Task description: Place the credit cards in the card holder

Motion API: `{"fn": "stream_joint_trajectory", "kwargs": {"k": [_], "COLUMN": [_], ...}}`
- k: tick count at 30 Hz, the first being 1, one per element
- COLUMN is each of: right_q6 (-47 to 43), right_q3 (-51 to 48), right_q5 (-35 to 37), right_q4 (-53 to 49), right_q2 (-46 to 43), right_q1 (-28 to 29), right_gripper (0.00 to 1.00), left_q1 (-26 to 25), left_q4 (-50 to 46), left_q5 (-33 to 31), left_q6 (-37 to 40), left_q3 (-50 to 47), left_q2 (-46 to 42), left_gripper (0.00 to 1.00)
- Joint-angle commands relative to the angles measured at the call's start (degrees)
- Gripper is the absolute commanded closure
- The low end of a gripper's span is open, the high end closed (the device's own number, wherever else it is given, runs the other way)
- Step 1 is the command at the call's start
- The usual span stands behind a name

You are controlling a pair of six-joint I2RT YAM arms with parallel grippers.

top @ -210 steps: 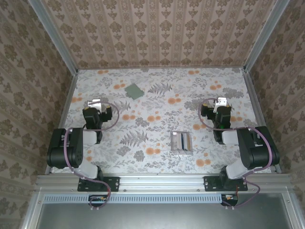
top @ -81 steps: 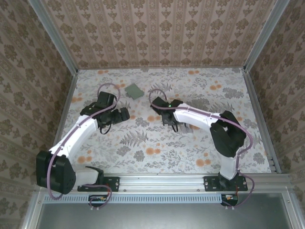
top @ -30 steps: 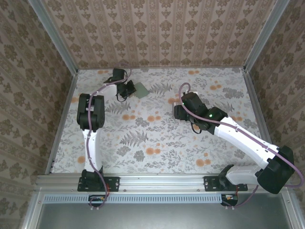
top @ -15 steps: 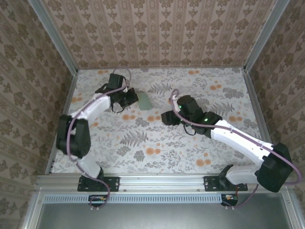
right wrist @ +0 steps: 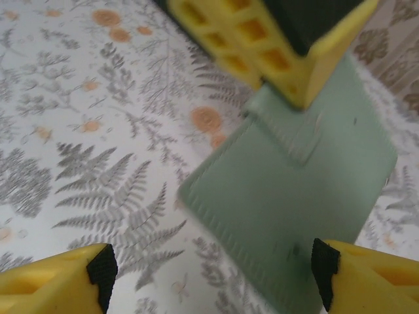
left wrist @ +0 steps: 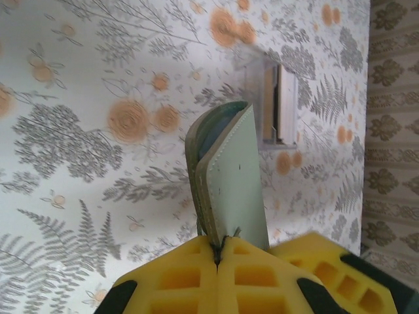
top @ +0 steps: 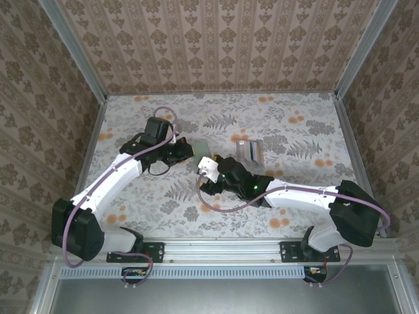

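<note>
The sage-green card holder stands on edge, slightly parted at its top, with my left gripper shut on its lower edge. From above, the card holder hangs left of centre at my left gripper. My right gripper sits just in front of it, open; its yellow fingers flank the card holder, apart from it, and my right gripper holds nothing. The credit cards lie stacked on the table to the right, silvery with a dark stripe, and the cards lie beyond the holder.
The floral table is walled by patterned panels and metal rails. Both arms reach toward the middle, the right forearm lying low across the near half. A yellow finger of the other gripper is close beside my left fingers.
My left gripper has brought the card holder nearer, toward the centre. My right gripper has swung left and nearer, below the holder, and the cards now show on the table behind it.
</note>
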Motion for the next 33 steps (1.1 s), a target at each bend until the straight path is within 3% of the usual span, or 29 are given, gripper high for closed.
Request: {"fn": "stream_joint_trajectory", "kwargs": {"k": [1, 3, 4, 8, 10, 12, 16, 18, 22, 26, 33], "right_q6": [-5.4, -7.8, -8.7, -11.1, -9.7, -5.6, 7.6, 17.3, 33.6, 47.5, 63.3], "right_q3": [-0.8, -1.7, -1.5, -2.3, -2.6, -2.9, -5.5, -3.9, -7.2, -9.8, -10.7], "right_q5": [4.5, 7.0, 8.4, 7.5, 4.9, 2.5, -2.2, -4.4, -8.2, -10.9, -17.1], "right_q4": [11.7, 16.4, 17.0, 18.3, 16.6, 14.6, 16.2, 11.4, 18.7, 27.5, 44.1], "right_q2": [3.6, 5.2, 5.7, 5.0, 3.8, 2.5, 0.1, -3.6, -10.3, -13.1, -12.3], "right_q1": [0.1, 0.2, 0.1, -0.2, -0.4, -0.5, -1.4, -1.7, -2.5, -5.9, -10.1], "right_gripper": [0.20, 0.22, 0.28, 0.64, 0.77, 0.84, 0.89, 0.89, 0.89, 0.89, 0.90], "left_q1": [-1.2, -1.6, -1.5, -1.6, -1.3, -0.8, 0.4, 1.8, 4.6, 4.3, 4.0], "left_q4": [-0.3, -0.6, -1.4, -2.3, -2.6, -2.8, 1.6, 3.3, 11.2, 18.3, 39.8], "left_q5": [2.2, 2.0, 1.9, 1.8, 1.0, 0.1, -4.0, -2.6, -1.1, -4.9, 0.9], "left_q6": [-2.3, -2.5, -2.8, -2.0, -1.8, -1.7, -2.6, -2.9, -0.8, 3.9, 5.6], "left_q3": [-0.4, -0.6, -0.4, -1.0, -1.2, -1.1, -4.3, -6.0, -11.3, -14.8, -24.5], "left_q2": [-1.2, -1.3, -1.3, -2.1, -2.6, -3.4, -8.1, -10.5, -17.3, -24.1, -31.6], "left_gripper": [1.00, 1.00, 1.00, 0.99, 0.84, 0.67, 0.31, 0.23, 0.14, 0.14, 0.16]}}
